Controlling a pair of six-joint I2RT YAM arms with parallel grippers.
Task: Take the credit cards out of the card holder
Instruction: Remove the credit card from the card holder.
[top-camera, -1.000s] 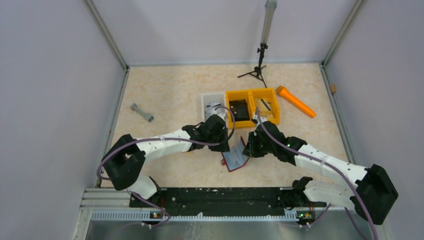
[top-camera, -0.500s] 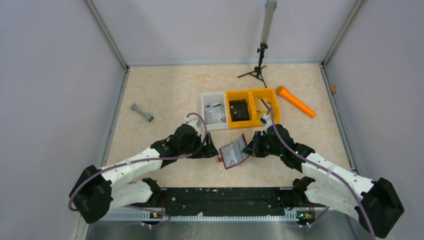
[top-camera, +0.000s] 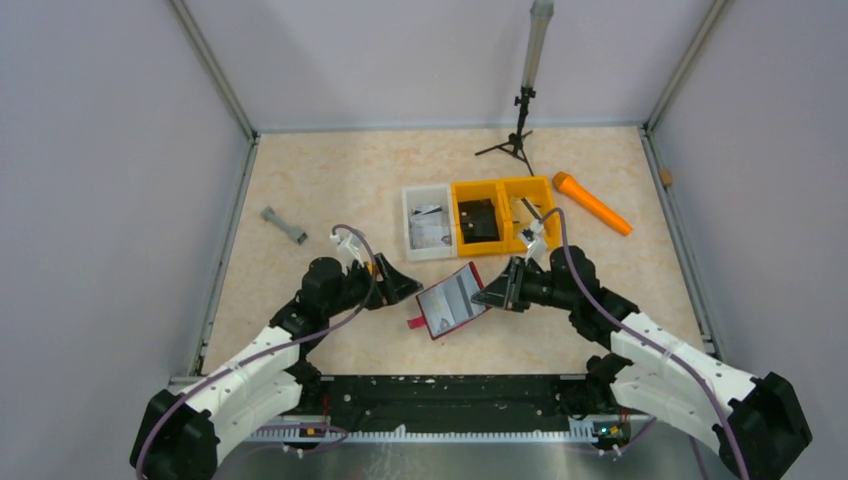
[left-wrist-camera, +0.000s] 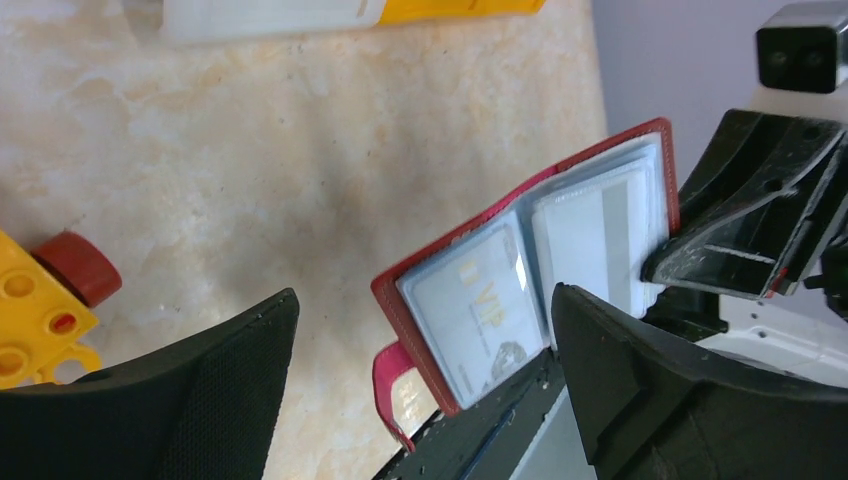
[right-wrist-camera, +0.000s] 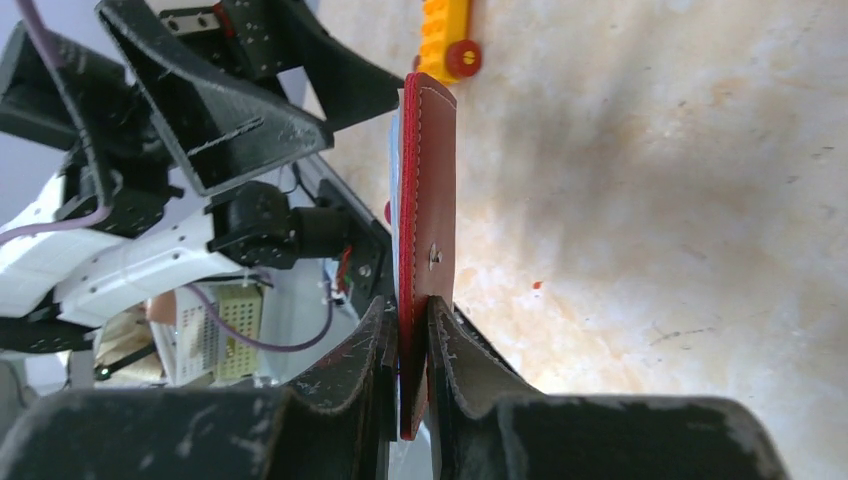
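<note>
Right jaws pinching open card holder (top-camera: 452, 300), strap tab (top-camera: 415, 322) pointing near-left

Left arm (top-camera: 250, 362) and right arm (top-camera: 665, 352): white shells, black joints, purple cables (top-camera: 352, 238); black wedge fingers (right-wrist-camera: 330, 410), scuffed.

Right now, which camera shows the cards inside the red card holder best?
Left wrist: the card holder faces it open, credit cards plain in clear sleeves. Top external shows them small and pale. Right wrist sees only the holder's edge, clamped in the right gripper.
</note>
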